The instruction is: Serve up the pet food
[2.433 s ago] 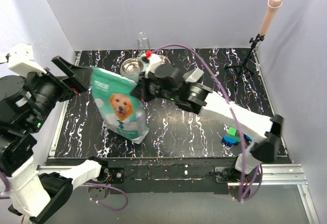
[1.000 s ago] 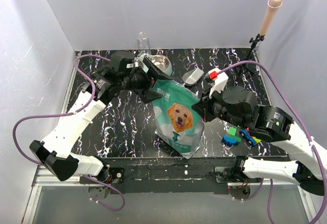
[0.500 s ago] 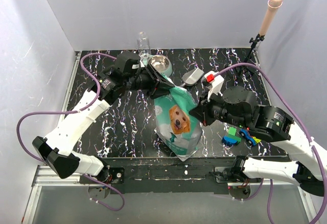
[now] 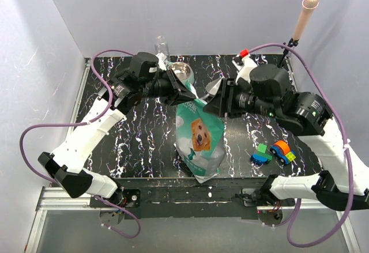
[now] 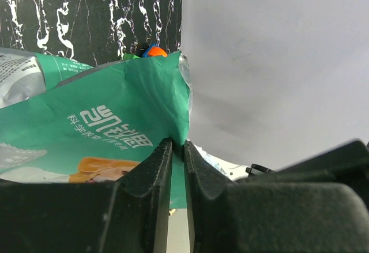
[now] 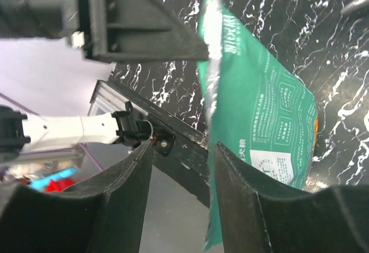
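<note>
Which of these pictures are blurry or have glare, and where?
Top view: sharp, evenly lit, slight shine in the steel bowl. Left wrist view: bag print crisp, near fingers dark and soft. Right wrist view: the bag's silvery edge smeared and glaring.

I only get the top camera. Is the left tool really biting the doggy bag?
Observer: Yes. In the left wrist view the left tool is pinched shut on the top corner of the bag.
Operator: What about the other tool?
Observer: The right wrist view shows the right tool standing open, with the bag's silvery edge in the gap.
Operator: What's on the side I can't see?
Observer: White blocks of printed text on green, seen from the right wrist.
</note>
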### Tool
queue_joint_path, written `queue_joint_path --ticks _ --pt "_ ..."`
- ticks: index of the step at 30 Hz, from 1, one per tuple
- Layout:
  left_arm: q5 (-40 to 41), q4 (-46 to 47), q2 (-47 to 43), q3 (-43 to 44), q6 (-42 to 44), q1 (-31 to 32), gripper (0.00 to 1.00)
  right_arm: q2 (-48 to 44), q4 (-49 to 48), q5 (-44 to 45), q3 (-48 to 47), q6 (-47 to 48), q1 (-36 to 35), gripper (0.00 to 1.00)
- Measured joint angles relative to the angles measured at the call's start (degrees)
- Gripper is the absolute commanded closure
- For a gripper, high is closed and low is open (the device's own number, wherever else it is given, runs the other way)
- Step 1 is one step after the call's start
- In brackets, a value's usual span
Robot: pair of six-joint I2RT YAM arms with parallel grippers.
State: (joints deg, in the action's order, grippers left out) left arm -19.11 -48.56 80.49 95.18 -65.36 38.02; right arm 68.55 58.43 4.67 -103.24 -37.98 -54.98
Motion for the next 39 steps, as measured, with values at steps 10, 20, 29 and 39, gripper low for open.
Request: queue_joint_path --ticks 10,20,29,39 --pt "-1.29 0.98 0.0 -0.02 3.28 0.02 1.0 7.28 0.31 -16.35 -0.48 -5.75 11.5 0.72" --pt "-1.01 0.02 -0.81 -0.02 4.52 -0.02 1.0 8.09 -4.26 -24.02 3.91 -10.8 13.46 0.64" --pt "-0.37 2.23 -4.17 -3.65 3.15 -0.02 0.55 3.15 -14.12 -29.51 13.16 -19.89 15.02 0.99" --pt "3.76 2.32 -6.8 -3.87 -3.91 -0.76 0.59 3.06 -18.03 -33.97 14.88 -20.79 14.93 0.77"
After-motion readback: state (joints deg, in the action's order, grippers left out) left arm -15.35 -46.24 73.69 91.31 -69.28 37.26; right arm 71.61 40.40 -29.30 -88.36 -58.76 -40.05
